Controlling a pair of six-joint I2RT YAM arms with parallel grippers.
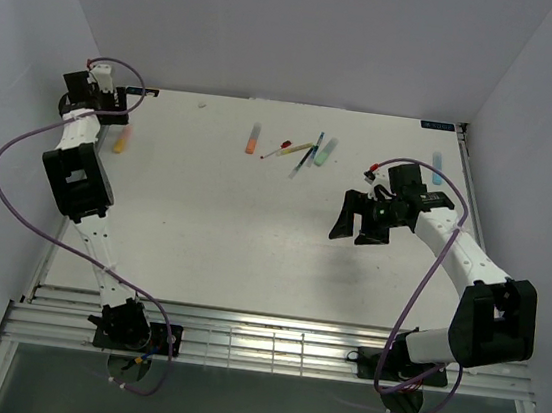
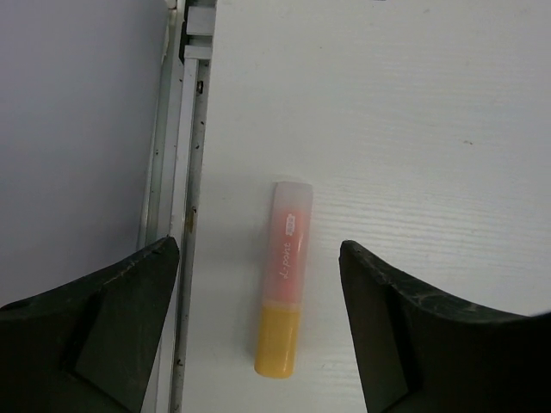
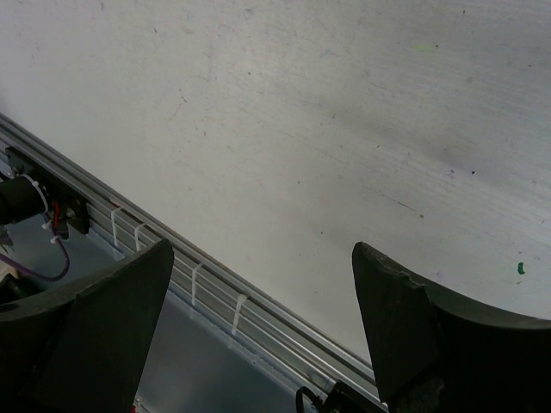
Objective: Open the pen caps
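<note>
The left white-and-black jointed arm (image 1: 78,177) stretches far forward along its own side. Its black two-finger left gripper (image 2: 256,248) points down at a slant, jaws spread wide and gripping nothing. The right white-and-black arm (image 1: 457,251) bends at the elbow and reaches inward, its black right gripper (image 1: 352,236) angled downward, jaws likewise wide apart and empty.

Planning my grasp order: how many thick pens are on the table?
4: orange pen below the left gripper, orange-tipped pen and pale green pen far middle, blue pen far right. More may be hidden.
</note>
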